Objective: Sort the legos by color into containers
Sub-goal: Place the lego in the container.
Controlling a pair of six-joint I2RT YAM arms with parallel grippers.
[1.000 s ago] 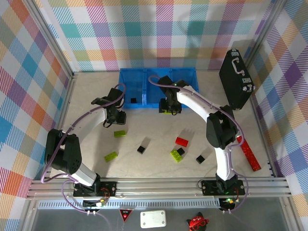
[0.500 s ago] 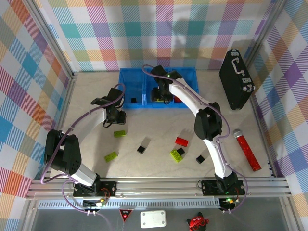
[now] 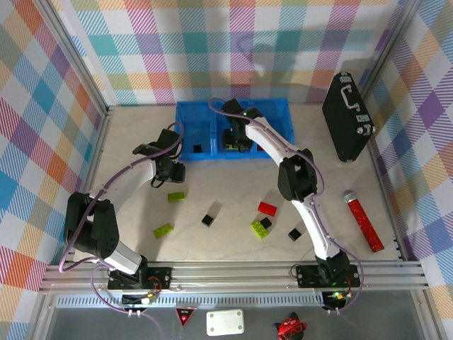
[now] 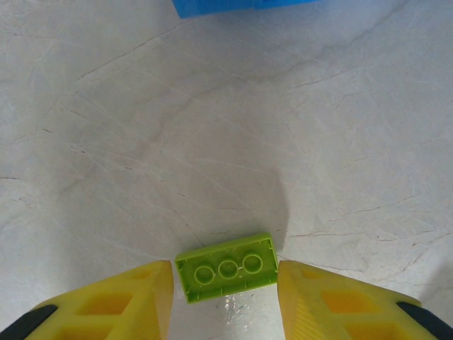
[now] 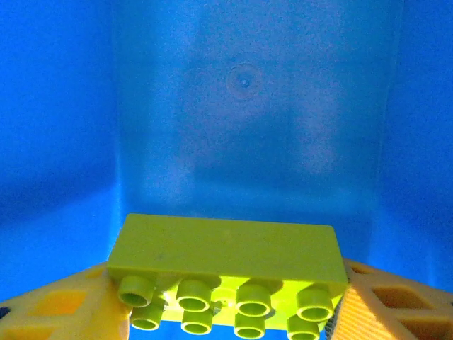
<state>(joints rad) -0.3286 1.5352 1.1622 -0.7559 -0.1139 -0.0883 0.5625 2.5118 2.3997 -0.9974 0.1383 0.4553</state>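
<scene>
Lime brick (image 5: 226,255) clamped by ends in right gripper (image 5: 228,306); left gripper (image 4: 225,289) spread, well above second brick (image 4: 226,267).

Left arm (image 3: 131,177) and right arm (image 3: 283,149) looked alike to us: white shells on the links, black housings at the joints, and a lavender cable (image 3: 67,248) looped loosely along each. The bases (image 3: 134,273) were black, with small coloured lights. Left gripper (image 4: 226,287) and right gripper (image 5: 226,304) had yellow, wedge-shaped fingers (image 4: 113,304) with webbed pockets and black heels.
</scene>
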